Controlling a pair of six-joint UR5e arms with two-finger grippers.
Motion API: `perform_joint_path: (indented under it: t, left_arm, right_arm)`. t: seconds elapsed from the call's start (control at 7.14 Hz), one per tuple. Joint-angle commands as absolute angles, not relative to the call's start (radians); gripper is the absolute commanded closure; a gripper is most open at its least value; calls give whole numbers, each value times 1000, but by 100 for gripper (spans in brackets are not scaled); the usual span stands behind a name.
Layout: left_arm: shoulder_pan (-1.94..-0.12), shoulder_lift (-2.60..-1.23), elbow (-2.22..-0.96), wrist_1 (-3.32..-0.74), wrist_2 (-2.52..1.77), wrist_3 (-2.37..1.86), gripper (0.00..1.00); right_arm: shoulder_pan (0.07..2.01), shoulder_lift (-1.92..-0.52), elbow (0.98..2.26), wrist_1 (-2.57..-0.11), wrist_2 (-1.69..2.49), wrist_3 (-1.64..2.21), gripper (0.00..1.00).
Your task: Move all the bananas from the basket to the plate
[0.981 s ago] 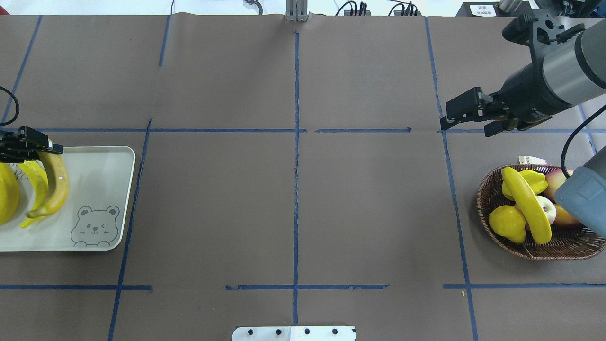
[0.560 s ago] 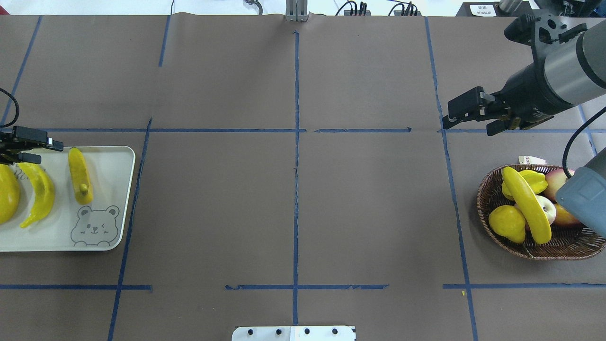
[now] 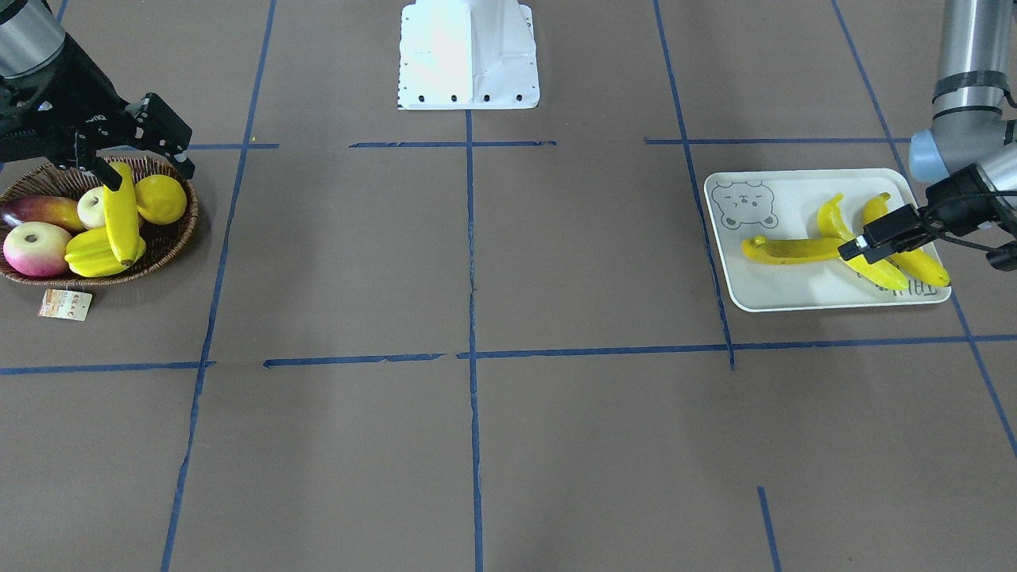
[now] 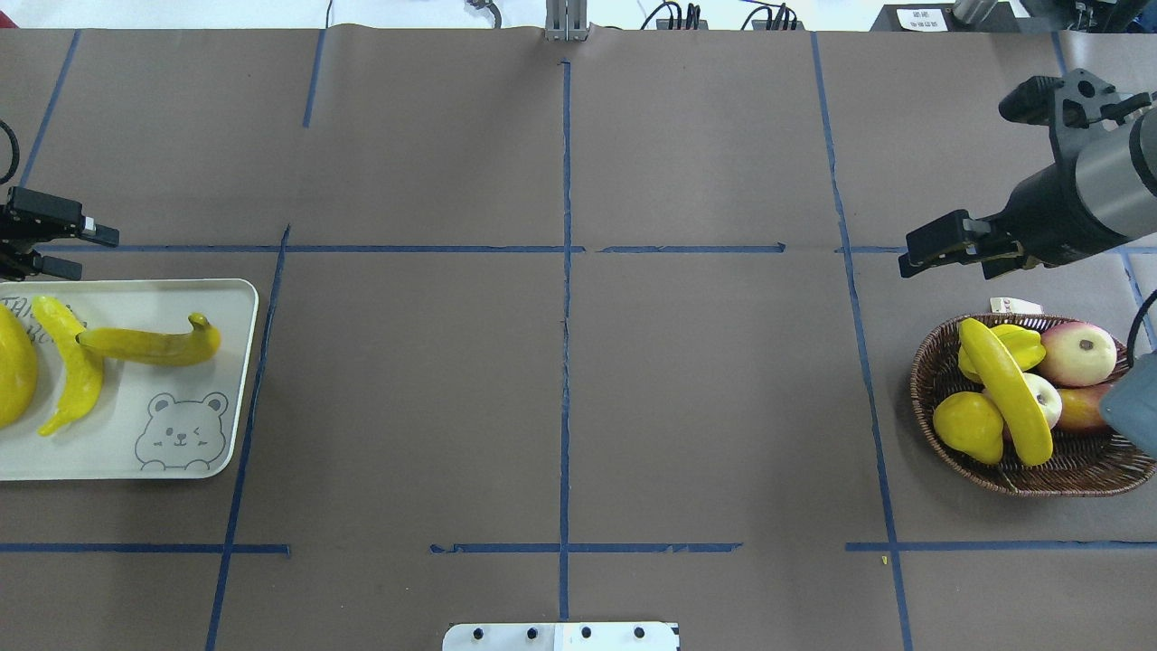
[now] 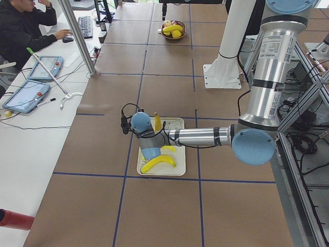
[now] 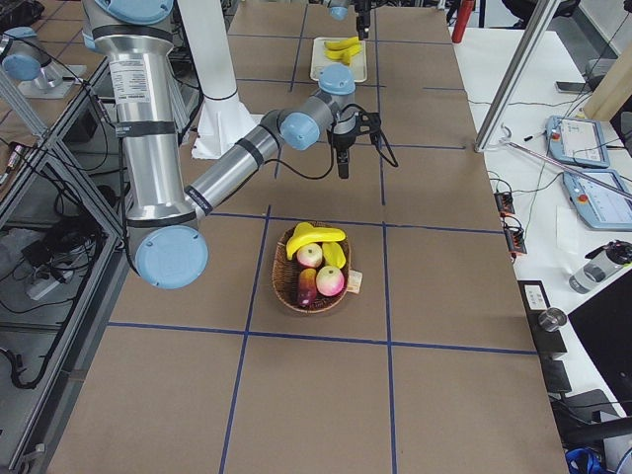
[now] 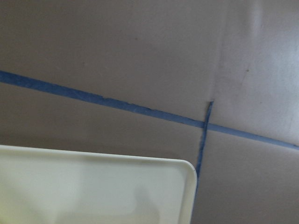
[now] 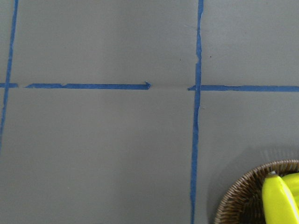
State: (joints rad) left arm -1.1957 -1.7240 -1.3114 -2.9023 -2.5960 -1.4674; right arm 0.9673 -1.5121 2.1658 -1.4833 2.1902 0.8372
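Bananas (image 4: 149, 344): three on plate (image 4: 230, 398) at left edge of overhead view, newest now flat and crosswise, no longer on end; fourth banana (image 4: 1008, 389) atop other fruit (image 4: 1080, 354) in basket (image 4: 1039, 479) at right edge. Left gripper (image 4: 90, 253) spread, empty, drawn back past plate's upper rim; right gripper (image 4: 949, 262) likewise parted, empty, shifted nearer basket. "TAI" lettering (image 4: 18, 312) and bear face (image 4: 185, 432) on plate; paper tag (image 4: 1012, 306) by basket; brown tabletop (image 4: 705, 389) gridded with blue tape (image 4: 565, 362).

Bananas (image 5: 159, 163) on the plate (image 5: 180, 159), basket (image 5: 173, 37) far beyond
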Motion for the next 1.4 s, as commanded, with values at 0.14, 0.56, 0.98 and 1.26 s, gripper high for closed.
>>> perform_joint_path:
  t: [0.14, 0.56, 0.98, 1.26]
  left_arm:
    - [-1206, -1756, -1378, -2896, -2556, -1617, 0]
    - [-1206, -1755, -1378, -2896, -2557, -1617, 0]
    - [-1203, -1756, -1374, -2896, -2556, -1614, 0]
    - [-1201, -1756, -1374, -2896, -2557, -1614, 0]
  right_arm:
    - [968, -1828, 2125, -1126, 2152, 778, 0]
    - [838, -1904, 2125, -1134, 1992, 672, 0]
    - [743, -1901, 2109, -1144, 1956, 678, 1]
    - [715, -1896, 2106, -1164, 1934, 680, 2]
